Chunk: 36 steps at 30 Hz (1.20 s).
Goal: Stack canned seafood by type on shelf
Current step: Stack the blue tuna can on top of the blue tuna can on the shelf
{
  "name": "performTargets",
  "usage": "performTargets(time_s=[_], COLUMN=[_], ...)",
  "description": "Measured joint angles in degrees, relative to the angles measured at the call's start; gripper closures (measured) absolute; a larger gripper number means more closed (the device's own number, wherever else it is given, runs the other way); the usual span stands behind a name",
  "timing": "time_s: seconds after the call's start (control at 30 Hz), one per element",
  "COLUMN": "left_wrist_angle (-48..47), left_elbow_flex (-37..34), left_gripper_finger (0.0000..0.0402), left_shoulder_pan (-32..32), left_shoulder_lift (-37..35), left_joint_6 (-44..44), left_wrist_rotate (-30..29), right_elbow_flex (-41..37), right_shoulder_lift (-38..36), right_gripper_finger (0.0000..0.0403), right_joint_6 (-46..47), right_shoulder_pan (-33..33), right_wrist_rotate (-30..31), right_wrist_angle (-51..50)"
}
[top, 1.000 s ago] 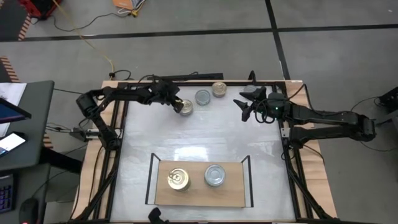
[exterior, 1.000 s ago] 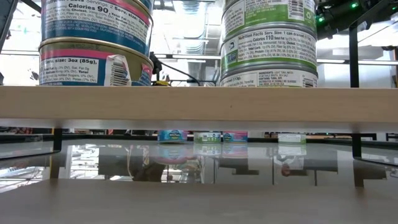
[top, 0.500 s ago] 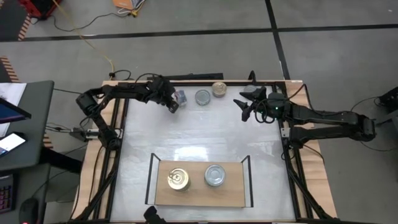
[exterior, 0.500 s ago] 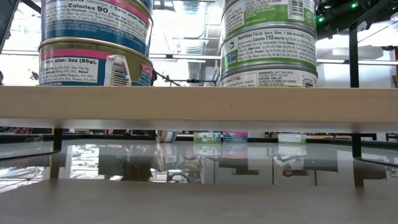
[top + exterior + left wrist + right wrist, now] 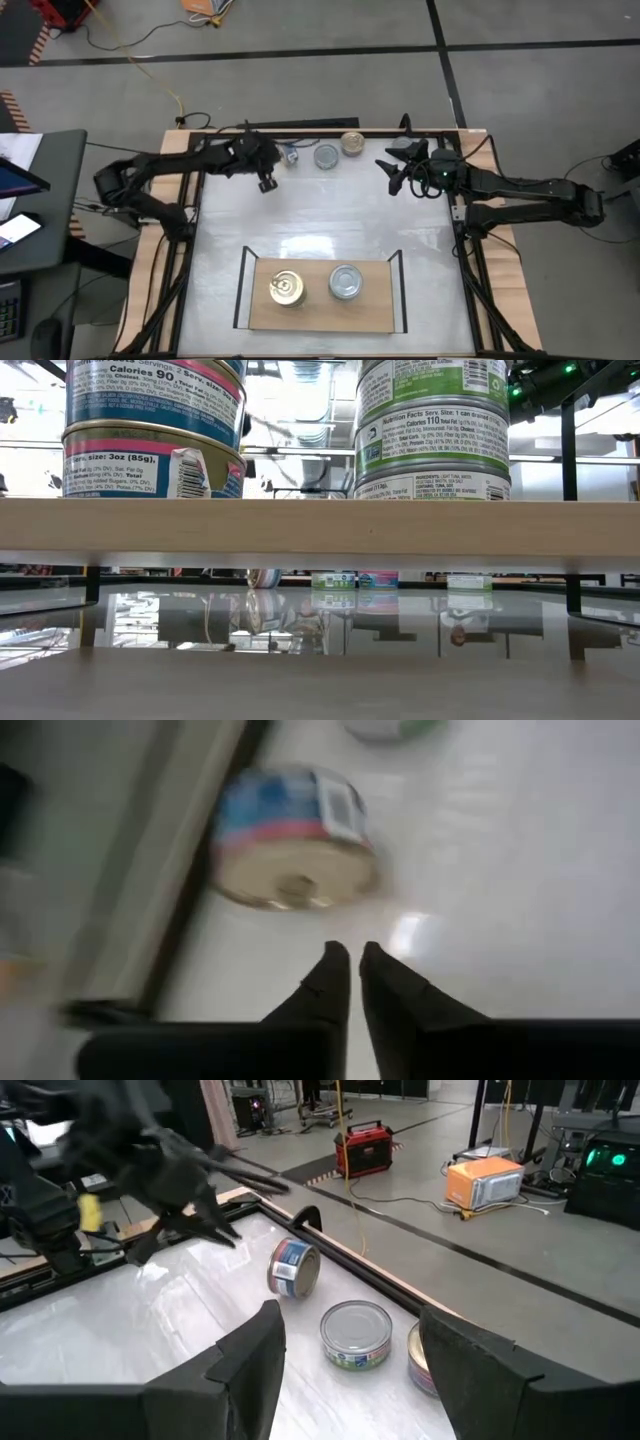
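Canned seafood sits in two stacks on the light wooden shelf (image 5: 320,305) with thin black uprights at the near edge of the glossy white counter (image 5: 330,225): a gold-lidded stack (image 5: 287,289) of blue-and-pink-labelled round tins on the left, a silver-lidded stack (image 5: 346,282) of green-labelled tins beside it on the right, the two apart. From counter height, both stacks rise above the board's front edge.

Four more tins remain at the counter's far edge. A blue-and-pink-labelled tin (image 5: 289,155) stands tipped on its rim just beside the black frame rail, its gold face turned sideways. Next to it a silver-lidded tin (image 5: 327,156) lies flat, and a gold-lidded tin (image 5: 352,143) lies flat beyond that, nearer the rail.

The left gripper (image 5: 266,184) hangs above the counter near the tipped tin, not touching it, its jaws closed together on nothing, the fingertips nearly meeting in the wrist view. The right gripper (image 5: 390,172) waits at the far right of the counter, near the fourth loose tin, a silver-lidded one, its jaws spread and empty.
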Motion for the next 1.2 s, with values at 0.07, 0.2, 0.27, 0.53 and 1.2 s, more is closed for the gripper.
performTargets(time_s=[0.07,0.2,0.27,0.53,1.2], left_wrist_angle=[1.38,2.07,0.9,-11.22,-31.29], left_elbow_flex=[0.04,1.51,3.84,15.68,33.33], left_gripper_finger=[0.0356,0.0293,0.0256,0.0136,0.0111], left_shoulder_pan=[-3.45,-8.59,-10.09,-11.63,-14.78], left_shoulder_lift=[-1.11,-0.84,0.42,8.1,24.72], left_joint_6=[2.56,8.43,10.06,18.81,24.7], left_wrist_rotate=[-7.81,-17.45,-17.3,-9.21,-14.38], right_elbow_flex=[0.0,0.0,0.0,0.0,0.0], right_shoulder_lift=[0.0,0.0,0.0,-0.01,-0.01], right_gripper_finger=[0.0148,0.0148,0.0148,0.0148,0.0148], right_joint_6=[0.02,0.02,0.04,0.09,-0.4], right_shoulder_pan=[0.0,0.0,0.0,0.0,0.0], right_wrist_rotate=[0.0,0.0,0.0,-0.02,-0.02], right_wrist_angle=[0.02,0.13,0.26,-0.24,-0.56])
